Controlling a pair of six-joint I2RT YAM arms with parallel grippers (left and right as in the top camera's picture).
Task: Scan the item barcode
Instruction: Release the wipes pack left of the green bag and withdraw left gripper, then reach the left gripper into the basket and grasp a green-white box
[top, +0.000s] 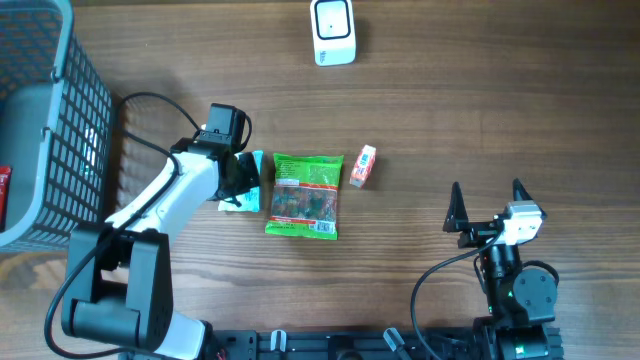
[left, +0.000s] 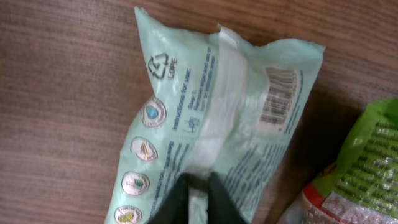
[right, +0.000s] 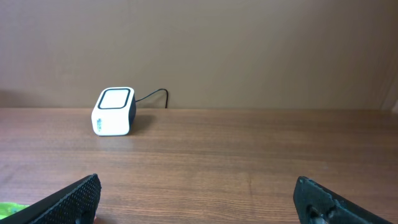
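A pale mint-green packet (left: 211, 124) lies on the wooden table with its back side up, and its barcode (left: 278, 96) shows near the top right corner. My left gripper (left: 198, 186) is shut on the packet's white centre seam. From overhead the left gripper (top: 240, 180) covers most of the packet (top: 243, 203). The white barcode scanner (top: 333, 30) stands at the far edge of the table, and the right wrist view also catches the scanner (right: 114, 112). My right gripper (top: 490, 205) rests open and empty near the front right.
A green snack bag (top: 305, 195) lies just right of the packet, close to it in the left wrist view too (left: 360, 180). A small red-and-white box (top: 362, 166) sits beyond the bag. A grey wire basket (top: 50, 130) fills the left edge.
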